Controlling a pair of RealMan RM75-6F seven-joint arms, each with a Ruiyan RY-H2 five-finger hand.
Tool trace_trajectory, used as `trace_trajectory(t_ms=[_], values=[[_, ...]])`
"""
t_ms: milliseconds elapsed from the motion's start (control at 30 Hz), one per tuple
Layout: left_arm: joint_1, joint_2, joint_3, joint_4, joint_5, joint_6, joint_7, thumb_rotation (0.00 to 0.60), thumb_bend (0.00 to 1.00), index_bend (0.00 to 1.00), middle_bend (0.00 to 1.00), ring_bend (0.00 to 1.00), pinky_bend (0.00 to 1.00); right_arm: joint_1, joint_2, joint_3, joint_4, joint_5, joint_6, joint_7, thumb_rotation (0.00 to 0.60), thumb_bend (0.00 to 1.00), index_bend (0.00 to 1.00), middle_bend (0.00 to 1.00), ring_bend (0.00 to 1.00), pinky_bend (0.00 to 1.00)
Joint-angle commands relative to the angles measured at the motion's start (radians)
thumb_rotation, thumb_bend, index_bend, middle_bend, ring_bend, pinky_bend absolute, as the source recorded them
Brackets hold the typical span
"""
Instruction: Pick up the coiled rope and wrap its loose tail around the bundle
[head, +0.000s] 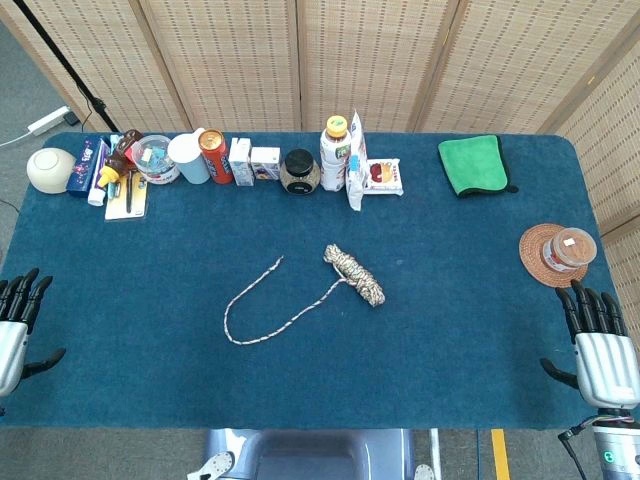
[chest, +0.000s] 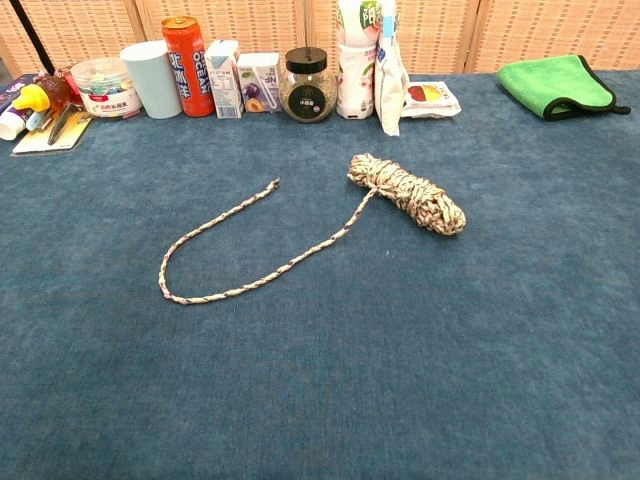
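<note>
Both hands released, left hand and right hand wide of the coiled rope; a careless grab could unravel its loose tail.

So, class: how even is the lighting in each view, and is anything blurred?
Head view: even, soft light, faint shadow beside the rope bundle, all sharp. Chest view: equally even, the loose tail crisp, no glare on the blue table.
</note>
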Motion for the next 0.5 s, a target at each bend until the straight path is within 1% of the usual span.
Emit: trace_trajectory(t_ms=[33, 233, 500], values=[[-0.002, -0.001, 0.000, 0.001, -0.002, -0.004, 0.001, 0.600, 0.01, 0.00, 0.00, 0.00, 0.00, -0.002, -0.001, 0.001, 0.001, -0.003, 0.005, -0.001, 0.600, 0.00, 0.00, 0.00, 0.00, 0.00], [-0.008, -0.006, -0.001, -0.001, -0.012, -0.022, 0.017, 0.600, 0.01, 0.00, 0.00, 0.00, 0.00, -0.001, 0.000, 0.001, 0.001, 0.004, -0.003, -0.001, 0.600, 0.00, 0.00, 0.00, 0.00, 0.00], [-0.017, -0.008, 0.006, -0.007, 0.004, -0.035, 0.019, 0.600, 0.01, 0.00, 0.00, 0.00, 0.00, 0.007, -0.001, -0.002, -0.006, 0.008, -0.026, 0.008, 0.600, 0.00, 0.00, 0.00, 0.00, 0.00]])
